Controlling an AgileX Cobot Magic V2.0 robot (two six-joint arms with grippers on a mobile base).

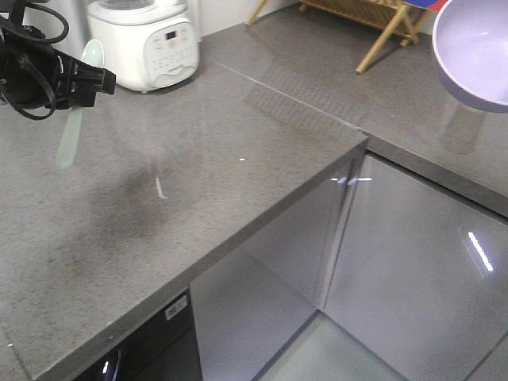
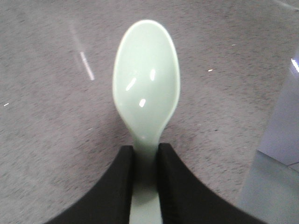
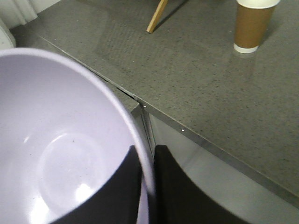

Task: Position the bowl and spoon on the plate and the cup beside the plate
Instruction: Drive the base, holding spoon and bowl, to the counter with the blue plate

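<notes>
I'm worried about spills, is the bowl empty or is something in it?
Empty. The right wrist view shows the bowl bare inside down to its bottom, with its rim pinched in the right gripper.

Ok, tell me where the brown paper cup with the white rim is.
Only the right wrist view shows the brown paper cup: upright on the grey speckled counter, top right, right of a slanted wooden leg.
</notes>
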